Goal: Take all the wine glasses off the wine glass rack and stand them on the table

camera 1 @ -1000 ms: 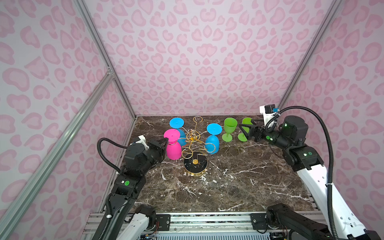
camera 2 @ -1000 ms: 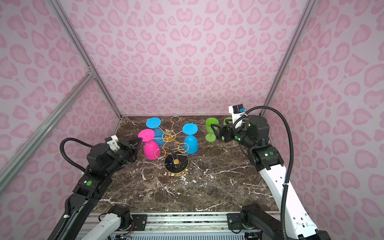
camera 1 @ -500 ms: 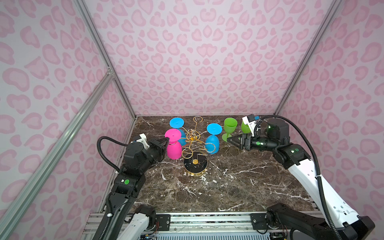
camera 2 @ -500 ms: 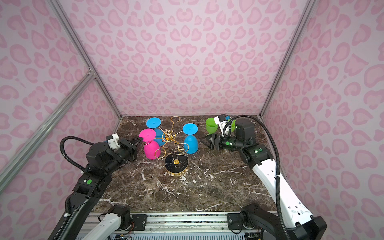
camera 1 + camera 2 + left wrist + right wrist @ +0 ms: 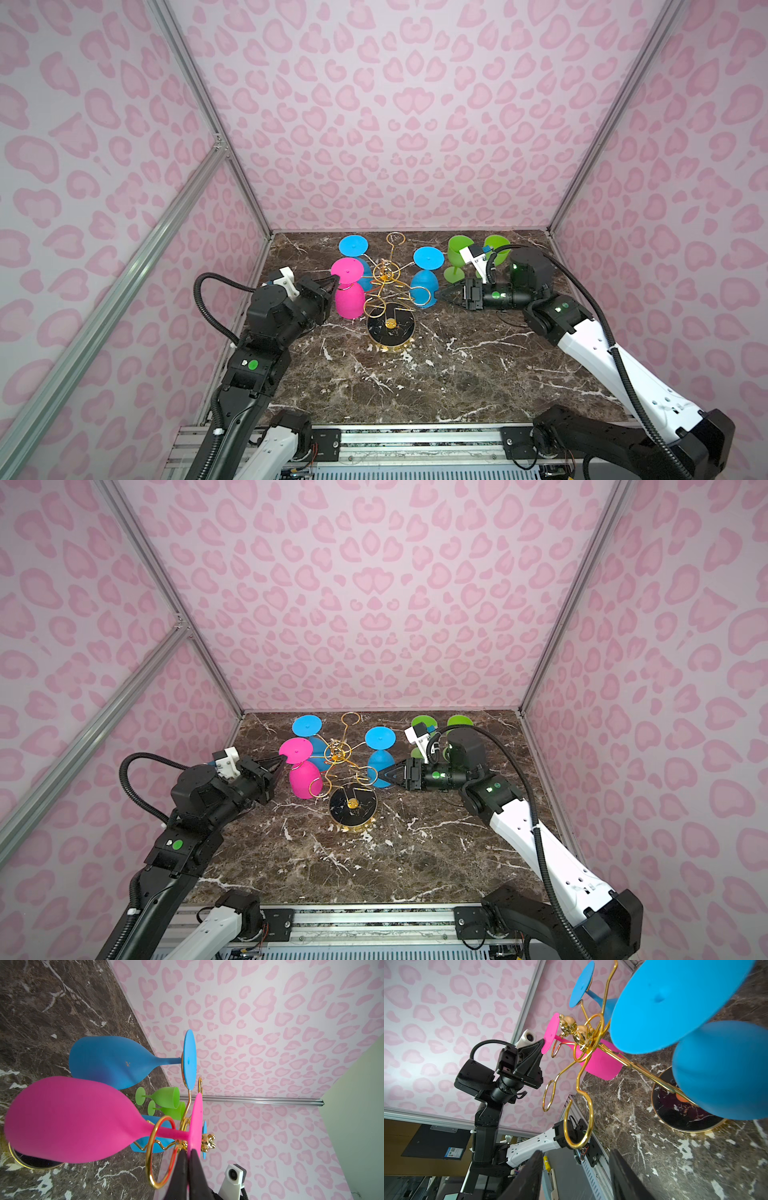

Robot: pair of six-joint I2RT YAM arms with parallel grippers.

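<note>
Left wrist view, lower centre: left gripper clamps the foot of the pink wine glass, hung on the wine glass rack; right gripper gapes empty; best slide the stem out level

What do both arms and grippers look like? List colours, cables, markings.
The left arm: black links, white base link. The right arm: white shell, black joints. Both carry green dots, a ribbed black cable and a white wrist camera. The left gripper and right gripper: black, tapered wedge jaws.
</note>
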